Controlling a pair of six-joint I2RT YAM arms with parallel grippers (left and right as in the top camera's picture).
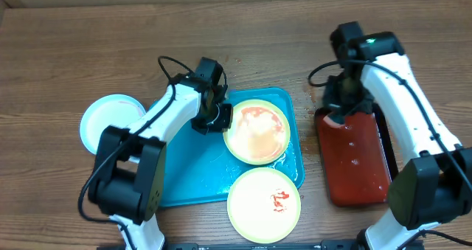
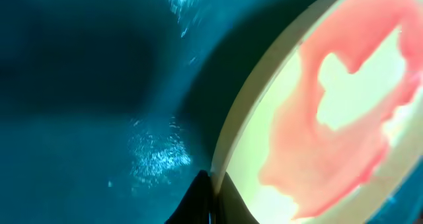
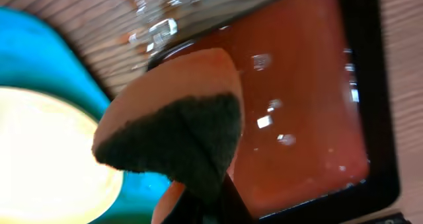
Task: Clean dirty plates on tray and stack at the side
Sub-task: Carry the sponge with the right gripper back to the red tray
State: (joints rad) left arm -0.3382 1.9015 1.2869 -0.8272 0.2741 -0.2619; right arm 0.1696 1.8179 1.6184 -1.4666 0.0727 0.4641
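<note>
**Overhead view, centre.** A large turquoise-blue rectangular plastic tray (image 1: 184,183) lies on the wooden table (image 1: 59,43). A round lime-rimmed plate with a cream centre (image 1: 256,132), broadly smeared red, sits in the tray's upper right. A second lime-rimmed plate (image 1: 264,204), bearing a small red mark, lies at lower centre and overhangs the tray's lower right corner. A pale blue-white round plate (image 1: 110,121) rests on the table at left, just beside the tray.

**Arms.** The left gripper (image 1: 214,117) is clenched at the smeared plate's left rim; whether it pinches that rim cannot be told. At right, the right gripper (image 1: 339,116) grasps an orange sponge with a dark scouring face (image 3: 178,125) above a dark red, black-rimmed tray (image 1: 354,169).
</note>
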